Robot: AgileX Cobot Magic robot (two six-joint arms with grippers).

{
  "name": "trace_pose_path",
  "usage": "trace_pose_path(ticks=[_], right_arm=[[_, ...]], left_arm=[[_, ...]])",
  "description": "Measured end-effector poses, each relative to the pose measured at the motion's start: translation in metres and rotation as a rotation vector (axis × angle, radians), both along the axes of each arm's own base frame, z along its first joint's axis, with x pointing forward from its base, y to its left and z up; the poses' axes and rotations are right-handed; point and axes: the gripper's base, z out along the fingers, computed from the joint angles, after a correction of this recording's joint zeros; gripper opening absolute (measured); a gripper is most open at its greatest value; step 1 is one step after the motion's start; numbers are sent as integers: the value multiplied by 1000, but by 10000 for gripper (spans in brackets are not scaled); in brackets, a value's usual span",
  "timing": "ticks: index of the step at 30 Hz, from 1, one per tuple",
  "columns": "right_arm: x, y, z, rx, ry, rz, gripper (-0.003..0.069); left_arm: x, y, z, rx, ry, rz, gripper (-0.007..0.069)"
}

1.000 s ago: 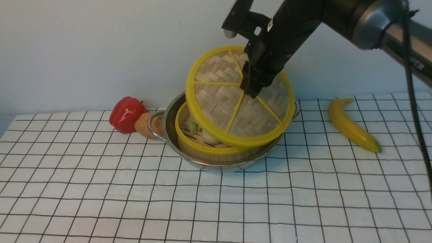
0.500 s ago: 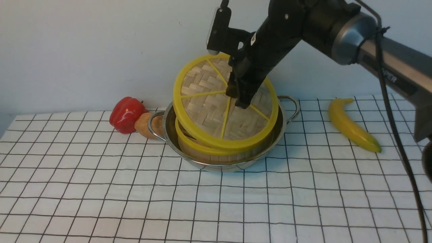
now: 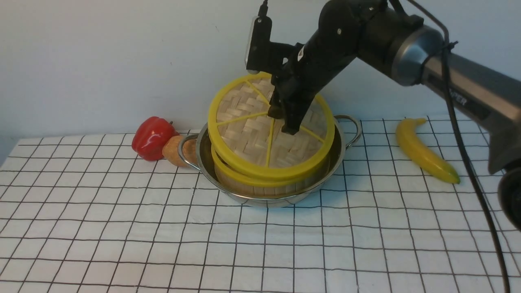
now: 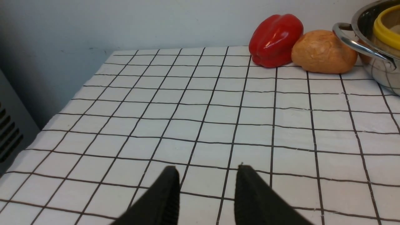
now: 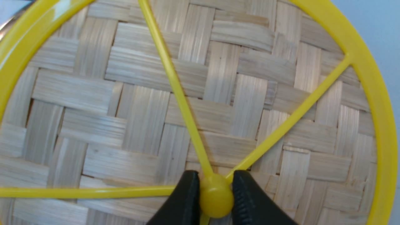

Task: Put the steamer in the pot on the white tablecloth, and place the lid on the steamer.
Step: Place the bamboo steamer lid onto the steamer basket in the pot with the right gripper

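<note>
Landmark: we place everything against the pot (image 3: 260, 198) (image 4: 379, 67), a shiny steel pan standing on the white tablecloth (image 3: 163, 236) (image 4: 187, 109) that covers the bench.
Steamer: the steamer (image 3: 260, 185) sits inside the pot, with its bamboo wall and yellow rim showing above the pot's near edge.
Lid: the lid (image 3: 248, 134) (image 5: 218, 78) is over the steamer, within the pot's outline and tilted. Its near edge is low at the steamer's rim and its far edge is raised. We cannot tell whether the near edge touches the rim.
Right claw: the right claw (image 3: 290, 128) (image 5: 216, 193) reaches down over the middle of the pot. Its two fingers are closed tight on the lid's small yellow knob (image 5: 216, 196), one on each side.
Left claw: the left claw (image 4: 207, 175) is over bare cloth, well apart from the pot on the robot's left. Its fingers are spread with a clear gap, and it holds nothing.
Red pepper: the red pepper (image 3: 152, 137) (image 4: 276, 39) lies left of the pot, near the wall.
Brown lump: the brown lump (image 3: 174, 150) (image 4: 323, 51) lies between the pepper and the pot, just beside the pot's left loop handle (image 3: 185, 151) (image 4: 356, 43).
Banana: the banana (image 3: 423, 152) lies right of the pot, apart from it, on the cloth.
</note>
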Motion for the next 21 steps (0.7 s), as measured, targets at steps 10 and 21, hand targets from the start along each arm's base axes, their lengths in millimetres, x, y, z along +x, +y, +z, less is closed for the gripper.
trace_pose_path(ticks=[10, 21], right_arm=[[2, 2, -4, -10, -19, 22, 148], [8, 4, -18, -18, -31, 23, 148]], left_arm=[[0, 0, 0, 0, 0, 0, 243], [0, 0, 0, 0, 0, 0, 243]])
